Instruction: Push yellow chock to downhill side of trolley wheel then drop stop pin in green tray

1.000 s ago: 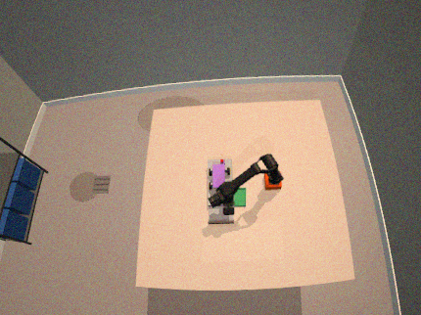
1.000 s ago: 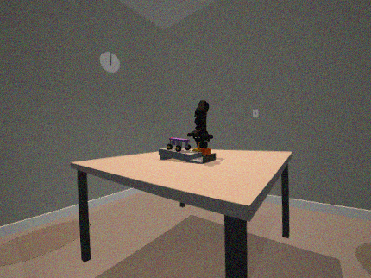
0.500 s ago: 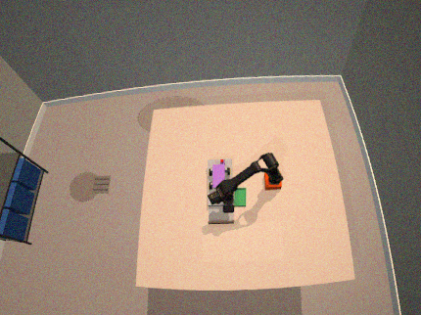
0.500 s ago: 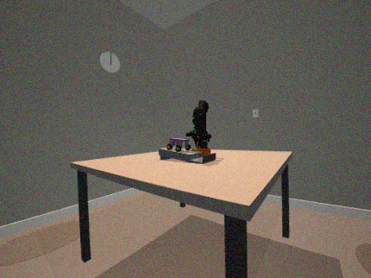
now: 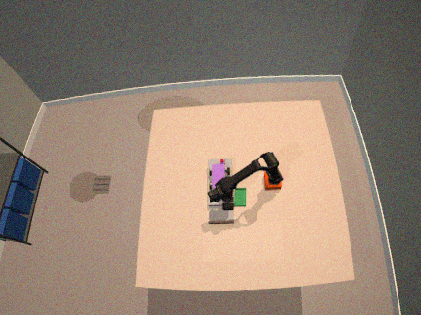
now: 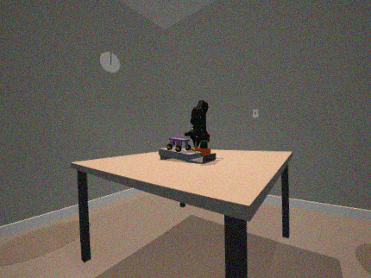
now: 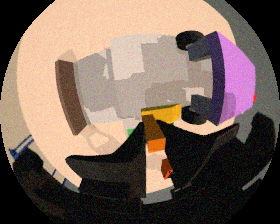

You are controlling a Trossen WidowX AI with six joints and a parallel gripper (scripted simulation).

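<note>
The trolley with a purple top (image 5: 218, 173) (image 6: 179, 139) (image 7: 239, 75) stands on the grey ramp (image 5: 220, 216) (image 7: 130, 80). The red-headed stop pin (image 5: 221, 161) (image 7: 254, 98) shows at its uphill end. My gripper (image 7: 149, 123) is shut on the orange handle of the chock. The yellow chock (image 7: 167, 112) is at the ramp's tray side, just downhill of the trolley's near downhill wheel (image 7: 194, 115); whether they touch cannot be told. The black base is not clearly seen. The green tray (image 5: 240, 197) lies beside the ramp, mostly hidden in the wrist view.
An orange block (image 5: 273, 185) (image 6: 204, 151) is at the arm's base. A dark brown end board (image 7: 69, 97) stands across the ramp's low end. The arm reaches over the tray side of the ramp.
</note>
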